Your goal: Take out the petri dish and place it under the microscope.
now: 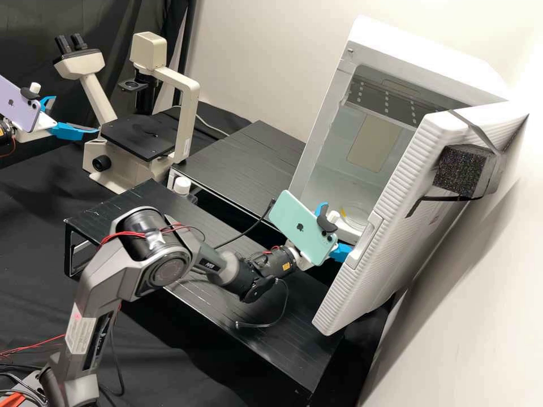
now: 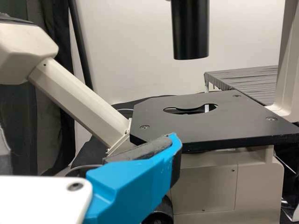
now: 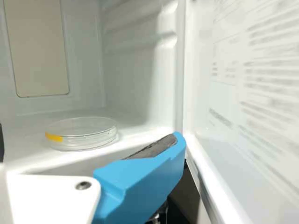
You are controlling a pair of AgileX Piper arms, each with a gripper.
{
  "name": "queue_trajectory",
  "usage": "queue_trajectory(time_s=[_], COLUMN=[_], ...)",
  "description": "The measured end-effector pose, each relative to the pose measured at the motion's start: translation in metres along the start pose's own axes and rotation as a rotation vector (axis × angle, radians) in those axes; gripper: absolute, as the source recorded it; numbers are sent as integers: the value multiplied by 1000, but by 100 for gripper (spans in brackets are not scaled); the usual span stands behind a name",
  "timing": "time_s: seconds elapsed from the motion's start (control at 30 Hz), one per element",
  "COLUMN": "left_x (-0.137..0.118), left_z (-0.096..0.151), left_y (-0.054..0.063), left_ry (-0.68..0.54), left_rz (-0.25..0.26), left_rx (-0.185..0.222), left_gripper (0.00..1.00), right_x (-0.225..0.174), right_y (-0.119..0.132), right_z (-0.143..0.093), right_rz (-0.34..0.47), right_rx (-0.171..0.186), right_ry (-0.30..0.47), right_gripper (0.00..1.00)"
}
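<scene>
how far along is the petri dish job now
Looks done: the door of the white cabinet stands open. In hand: the right gripper is open at the doorway, and the petri dish sits ungripped inside on the cabinet floor. To do: grip the dish, bring it out and set it on the microscope stage, where no dish lies.

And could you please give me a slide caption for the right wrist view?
Petri dish inside the open white cabinet, with a blue robot finger nearby.
</scene>
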Motion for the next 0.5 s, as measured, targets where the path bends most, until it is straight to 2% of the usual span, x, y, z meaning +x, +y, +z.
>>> queue_trajectory(time_s=[0.3, 0.33, 0.5], left_x=[0, 0, 0], left_z=[0, 0, 0], left_y=[0, 0, 0], left_ry=[0, 0, 0], left_rz=[0, 0, 0], left_rx=[0, 0, 0], left_gripper=[100, 100, 100], right_x=[21, 25, 39], right_y=[3, 1, -10], right_z=[-8, -9, -10], right_rz=[17, 11, -38], right_rx=[-1, 10, 17], right_ry=[37, 37, 39], right_gripper=[100, 100, 100])
